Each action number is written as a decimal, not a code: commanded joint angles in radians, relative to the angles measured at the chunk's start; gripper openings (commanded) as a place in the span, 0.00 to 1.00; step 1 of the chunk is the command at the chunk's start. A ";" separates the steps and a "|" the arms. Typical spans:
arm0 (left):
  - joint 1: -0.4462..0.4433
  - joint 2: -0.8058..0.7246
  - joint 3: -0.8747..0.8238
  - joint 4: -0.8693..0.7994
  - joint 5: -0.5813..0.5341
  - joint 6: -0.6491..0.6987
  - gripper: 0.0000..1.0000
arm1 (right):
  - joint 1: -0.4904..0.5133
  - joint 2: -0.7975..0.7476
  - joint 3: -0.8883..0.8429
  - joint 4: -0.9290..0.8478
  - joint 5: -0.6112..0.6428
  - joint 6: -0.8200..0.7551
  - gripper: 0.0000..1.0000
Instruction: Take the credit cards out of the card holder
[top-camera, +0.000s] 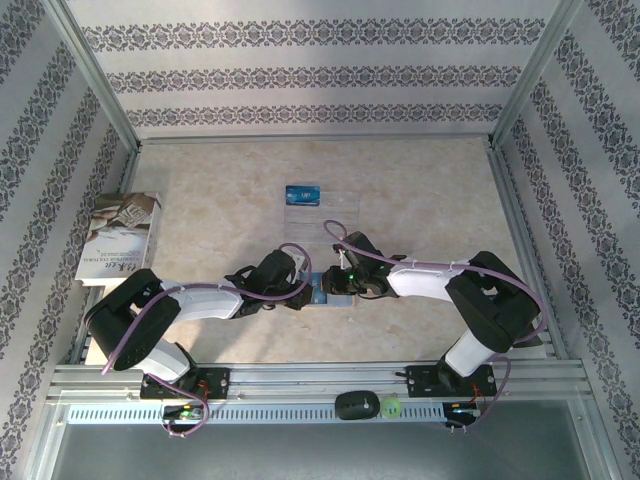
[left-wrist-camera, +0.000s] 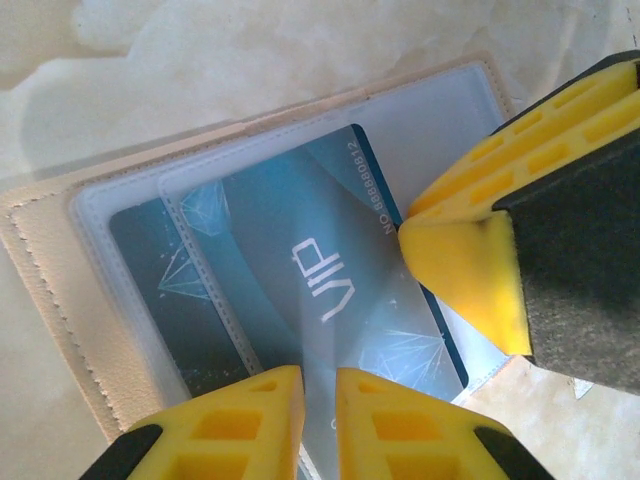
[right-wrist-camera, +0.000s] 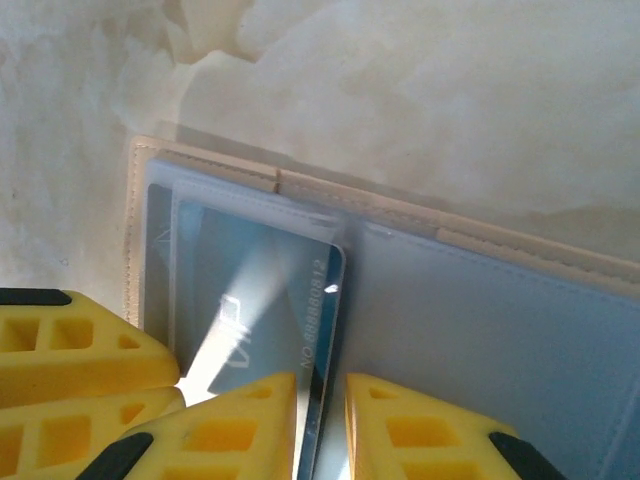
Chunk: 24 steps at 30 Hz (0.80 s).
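The tan card holder lies open on the table between both grippers. A teal-blue credit card printed VIP sticks partway out of its clear sleeve. A darker card sits in the sleeve under it. My right gripper has closed to a narrow slot on the VIP card's long edge. One of its fingers touches that edge. My left gripper is nearly shut, tips down on the sleeve and card, gripping nothing.
A clear plastic tray sits just beyond the holder, with a bright blue card at its far left corner. A book lies at the table's left edge. Metal frame rails border the table.
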 joint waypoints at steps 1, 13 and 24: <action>0.020 0.010 -0.030 -0.086 -0.022 0.006 0.19 | -0.013 0.020 -0.011 0.021 -0.031 0.016 0.21; 0.024 0.029 -0.028 -0.068 -0.007 -0.004 0.18 | -0.015 0.051 -0.024 0.061 -0.054 0.041 0.03; 0.048 -0.004 -0.060 -0.079 -0.014 -0.007 0.17 | -0.022 -0.052 -0.075 -0.045 0.143 0.032 0.00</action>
